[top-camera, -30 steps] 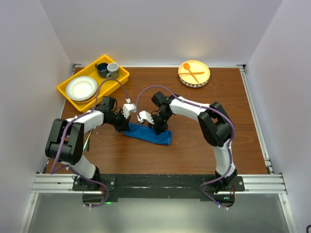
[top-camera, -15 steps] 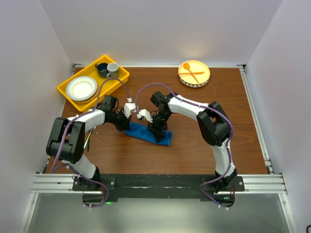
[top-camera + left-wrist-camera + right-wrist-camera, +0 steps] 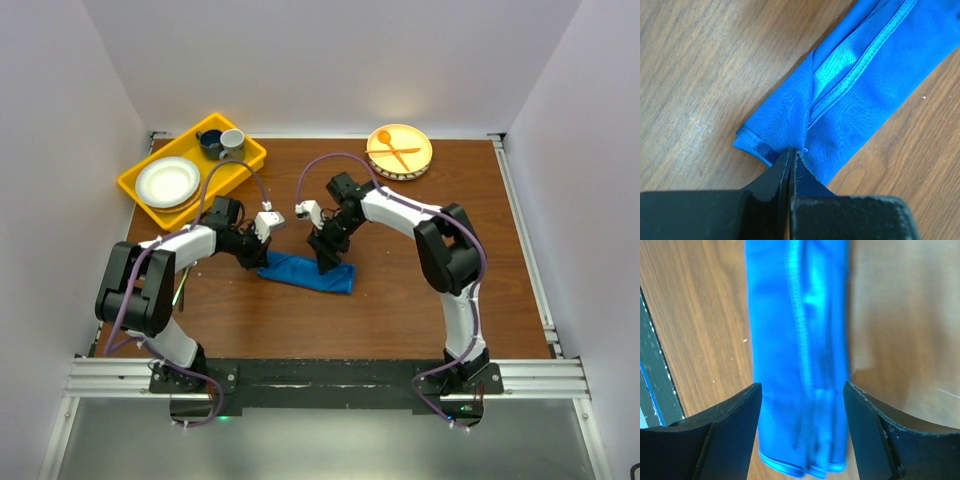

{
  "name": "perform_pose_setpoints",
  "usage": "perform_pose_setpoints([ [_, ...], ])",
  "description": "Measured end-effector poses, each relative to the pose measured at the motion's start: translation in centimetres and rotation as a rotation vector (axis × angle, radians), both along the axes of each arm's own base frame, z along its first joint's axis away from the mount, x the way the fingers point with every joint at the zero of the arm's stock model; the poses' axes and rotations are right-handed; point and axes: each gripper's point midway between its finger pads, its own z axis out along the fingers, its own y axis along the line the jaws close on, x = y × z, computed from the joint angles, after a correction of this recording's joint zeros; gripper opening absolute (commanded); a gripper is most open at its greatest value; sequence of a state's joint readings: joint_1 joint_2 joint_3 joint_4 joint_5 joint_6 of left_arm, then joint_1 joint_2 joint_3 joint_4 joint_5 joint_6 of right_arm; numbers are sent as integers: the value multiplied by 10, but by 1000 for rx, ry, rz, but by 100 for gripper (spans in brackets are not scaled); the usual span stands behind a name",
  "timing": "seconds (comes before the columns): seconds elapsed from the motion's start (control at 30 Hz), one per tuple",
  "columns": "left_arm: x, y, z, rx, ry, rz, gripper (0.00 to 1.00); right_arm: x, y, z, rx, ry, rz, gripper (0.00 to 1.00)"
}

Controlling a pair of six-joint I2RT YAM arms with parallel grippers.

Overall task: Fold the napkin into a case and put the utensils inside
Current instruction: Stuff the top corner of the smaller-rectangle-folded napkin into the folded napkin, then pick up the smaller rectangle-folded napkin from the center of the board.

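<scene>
The case (image 3: 306,273), a bright blue cloth folded to a long narrow strip, lies flat on the brown table (image 3: 400,300) between the two arms. The left gripper (image 3: 791,153) is clenched on the strip's near-left end, with a fold of cloth drawn up into its tips. The right gripper (image 3: 802,432) hangs over the other end, jaws released and spread to either side of the strip (whether its fingers (image 3: 732,435) brush the cloth I cannot tell).

At the far left, one yellow tray (image 3: 252,153) holds four things: a white plate stacked on another plate, a dark blue mug (image 3: 210,143) and a grey cup (image 3: 232,140). At the far right, one round pale plate (image 3: 421,160) carries an orange spoon (image 3: 384,138) and an orange fork (image 3: 396,152), crossed. Both containers sit well apart from the case.
</scene>
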State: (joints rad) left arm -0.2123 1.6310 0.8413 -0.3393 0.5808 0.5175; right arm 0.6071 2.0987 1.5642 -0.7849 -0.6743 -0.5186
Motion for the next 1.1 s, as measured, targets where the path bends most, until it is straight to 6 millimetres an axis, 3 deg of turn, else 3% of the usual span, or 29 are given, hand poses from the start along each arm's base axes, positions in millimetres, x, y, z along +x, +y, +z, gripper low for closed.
perform_pose_setpoints([
  [0.2,0,0,0,1,-1,0,0,7,-2,8,57,8,-24,71],
  [0.33,0,0,0,1,0,1,0,3,2,20,89,-21,-25,82],
  [0.43,0,0,0,1,0,1,0,12,8,27,111,-68,-37,83],
  [0.57,0,0,0,1,-1,1,0,20,8,21,95,-98,-52,82],
  [0.8,0,0,0,1,-1,2,0,26,10,-9,59,-69,-70,81],
  [1.1,4,0,0,2,-15,4,0,32,16,-10,77,-71,-72,68],
])
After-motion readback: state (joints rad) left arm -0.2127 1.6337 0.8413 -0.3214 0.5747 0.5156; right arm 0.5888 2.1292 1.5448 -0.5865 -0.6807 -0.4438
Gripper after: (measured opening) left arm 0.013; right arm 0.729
